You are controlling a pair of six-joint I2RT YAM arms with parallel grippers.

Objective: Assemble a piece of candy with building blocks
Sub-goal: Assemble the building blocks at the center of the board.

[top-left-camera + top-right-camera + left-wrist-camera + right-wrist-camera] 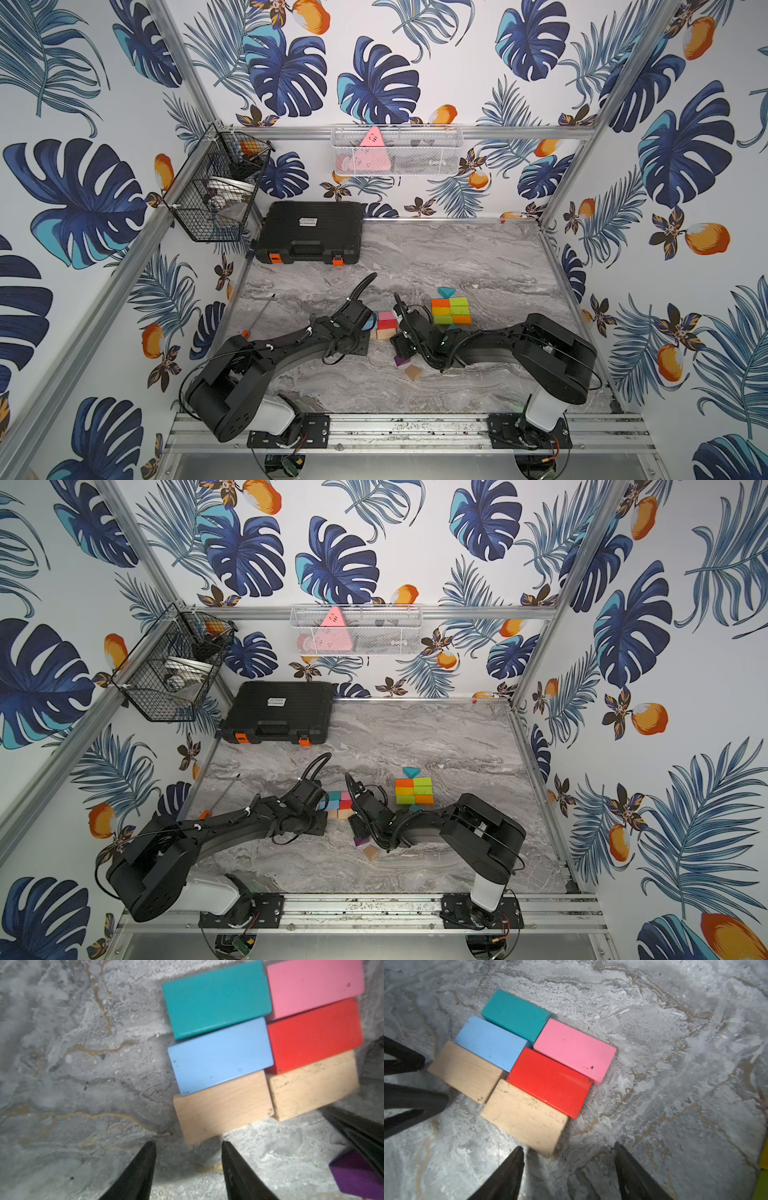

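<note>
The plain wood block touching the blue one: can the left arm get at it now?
Probably yes: the left gripper is open, just short of the plain wood block, with only bare table between them.

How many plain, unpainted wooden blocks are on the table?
3. One plain block touches the blue block, another plain block touches the red block; a lone plain block lies apart, beside the right arm. Arms may hide more.

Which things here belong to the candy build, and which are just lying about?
Job: green-yellow-orange block slab; teal triangle; six-block cluster; purple block; loose wooden block.
Lying about: black case; screwdriver; black wire basket; white mesh basket.
</note>
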